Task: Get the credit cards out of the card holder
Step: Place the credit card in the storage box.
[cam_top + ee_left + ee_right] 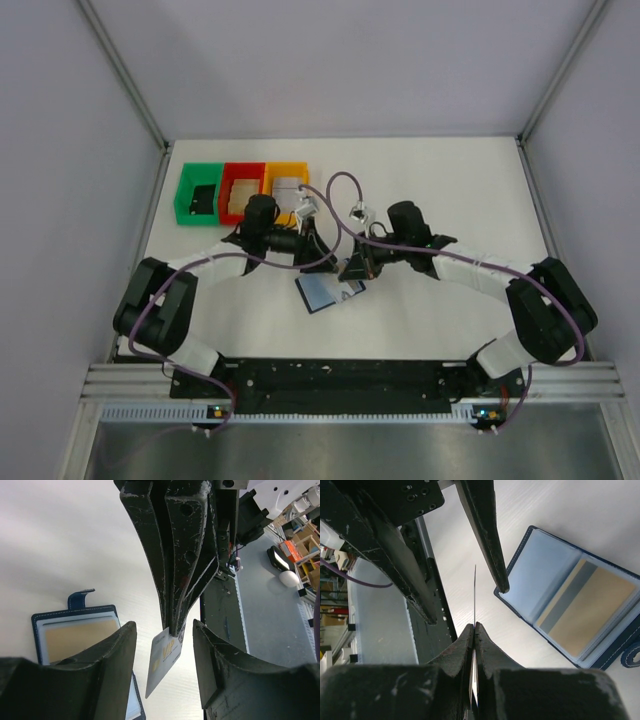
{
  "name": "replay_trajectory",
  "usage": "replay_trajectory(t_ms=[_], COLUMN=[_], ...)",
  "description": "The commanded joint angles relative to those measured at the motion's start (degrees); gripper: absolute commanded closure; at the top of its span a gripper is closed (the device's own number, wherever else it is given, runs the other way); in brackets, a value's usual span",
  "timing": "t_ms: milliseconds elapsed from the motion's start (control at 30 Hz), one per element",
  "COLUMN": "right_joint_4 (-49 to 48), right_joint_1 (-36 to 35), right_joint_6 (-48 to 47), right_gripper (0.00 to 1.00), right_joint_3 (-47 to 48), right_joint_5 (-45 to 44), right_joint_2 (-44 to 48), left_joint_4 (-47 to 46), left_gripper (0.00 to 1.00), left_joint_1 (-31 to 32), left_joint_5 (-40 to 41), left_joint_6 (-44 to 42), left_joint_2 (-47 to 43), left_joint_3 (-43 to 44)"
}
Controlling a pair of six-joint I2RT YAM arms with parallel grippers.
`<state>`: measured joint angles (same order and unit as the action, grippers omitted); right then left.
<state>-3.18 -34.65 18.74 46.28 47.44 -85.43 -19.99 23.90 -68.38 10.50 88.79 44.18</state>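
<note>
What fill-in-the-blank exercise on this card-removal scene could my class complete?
1. The right gripper is ___ on a white card.
2. The card holder lies ___ on the table.
3. A tan card sits ___ the card holder.
4. The left gripper is ___, the white card between its fingers.
Missing words: shut; open; inside; open.

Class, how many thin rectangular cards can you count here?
2: a white card pinched in the shut right gripper, and a tan card slotted in the dark blue folding holder. More may hide behind it.
</note>
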Motion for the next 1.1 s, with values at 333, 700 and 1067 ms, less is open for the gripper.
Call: replay_trajectory(t_ms=[333,700,1067], right_joint_4=[-2.1,-0.9,3.9], right_joint_1=[-0.7,-0.7,-0.7], right_joint_6=[-1.4,-2.0,-4.9], right_gripper=[1.00,0.69,0.21], right_joint_3=[2.2,1.2,-2.2], right_joint_5=[1.9,-0.7,-16.1], right_joint_2=[2.6,5.9,14.8], left_joint_4=[12.3,13.6,-6.5], left_gripper=[0.73,1.00,1.00], left_joint_1=[1.2,-1.2,-14.0], left_joint_5=[-3.5,0.3,25.6], left_joint_6=[-9.4,-12.1,2.4], left_joint_2=[2.2,-1.7,-16.6], left_joint_3=[5.2,5.0,-3.0])
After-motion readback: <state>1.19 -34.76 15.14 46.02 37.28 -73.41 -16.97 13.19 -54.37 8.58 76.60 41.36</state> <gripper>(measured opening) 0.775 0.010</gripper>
